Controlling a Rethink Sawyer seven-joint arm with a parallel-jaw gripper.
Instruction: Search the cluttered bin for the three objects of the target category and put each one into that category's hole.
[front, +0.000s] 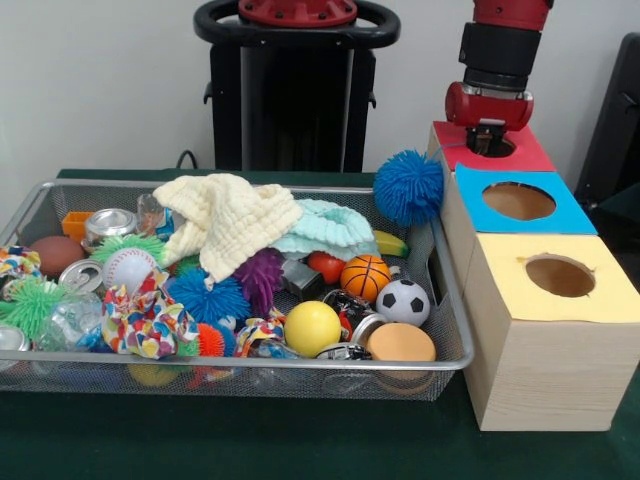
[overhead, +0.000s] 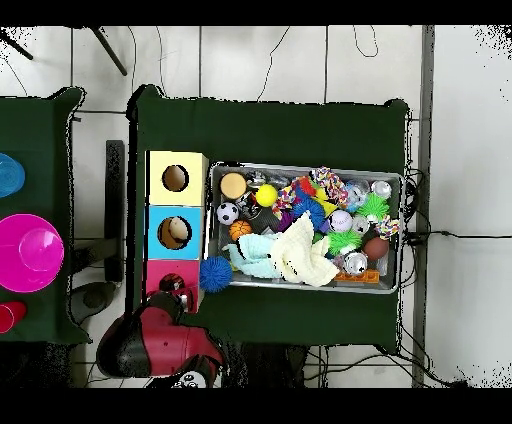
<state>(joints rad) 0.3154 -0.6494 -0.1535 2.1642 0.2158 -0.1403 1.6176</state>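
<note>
The silver wire-mesh bin (front: 250, 362) holds several toys: balls, cans, spiky balls and cloths. It also shows in the overhead view (overhead: 305, 167). My gripper (front: 490, 140) hangs right over the red-faced box (front: 525, 155) at the far end of the row, with its tip at the round hole, which it mostly hides. The overhead view shows the gripper (overhead: 172, 285) over the same red box (overhead: 158, 272). A blue spiky ball (front: 408, 187) rests at the bin's far right corner against the boxes. I cannot tell whether the gripper holds anything.
A blue-faced box (front: 478, 214) and a yellow-faced box (front: 505, 290), each with a round hole, stand in the row beside the bin. A cream cloth (front: 228, 218) and a mint cloth (front: 330, 228) cover part of the pile. A pink bowl (overhead: 30, 250) stands on a side table.
</note>
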